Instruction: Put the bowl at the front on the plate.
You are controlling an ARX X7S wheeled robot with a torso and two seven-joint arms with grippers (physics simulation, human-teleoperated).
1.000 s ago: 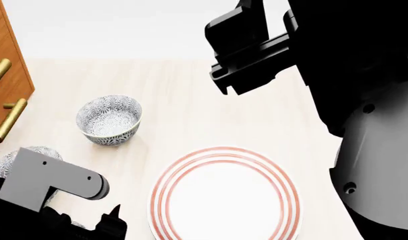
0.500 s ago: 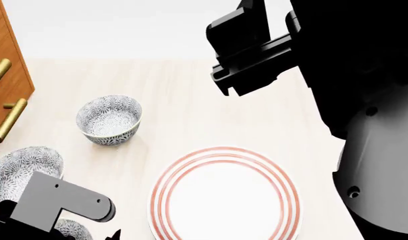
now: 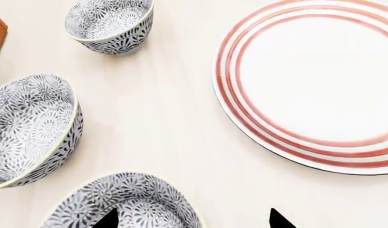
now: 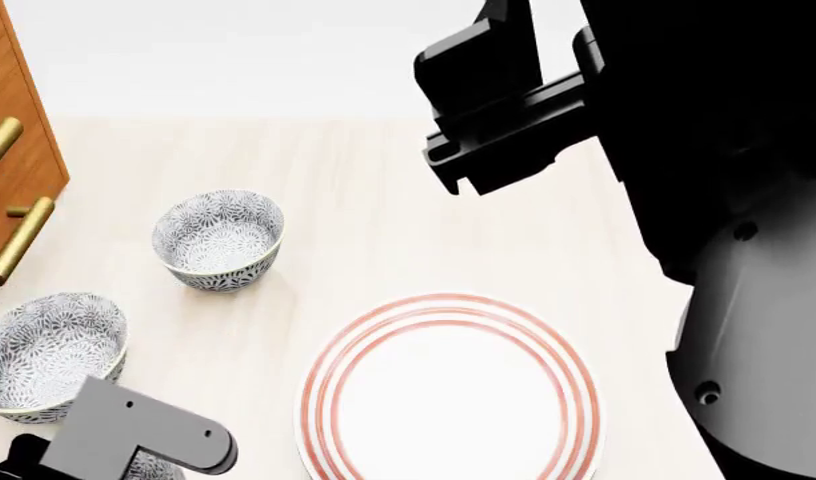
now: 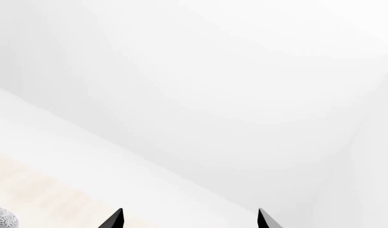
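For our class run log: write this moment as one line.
left gripper: open, above front bowl | right gripper: open, idle | plate: empty

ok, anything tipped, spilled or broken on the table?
Nothing stands out. All three bowls, front, middle and far, sit upright and intact. The plate is bare and unchipped, and no spills are visible.

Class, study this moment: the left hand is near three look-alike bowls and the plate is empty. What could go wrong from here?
1. Wrong pick: the front bowl sits close to the middle bowl; the left hand could go for the neighbour instead.
2. Collision: one open fingertip is over the front bowl's inside, the other outside its rim; a misjudged descent might knock or tip it.
3. Blind spot: in the head view the left arm hides most of that bowl, and its path to the plate looks short but unmonitored.
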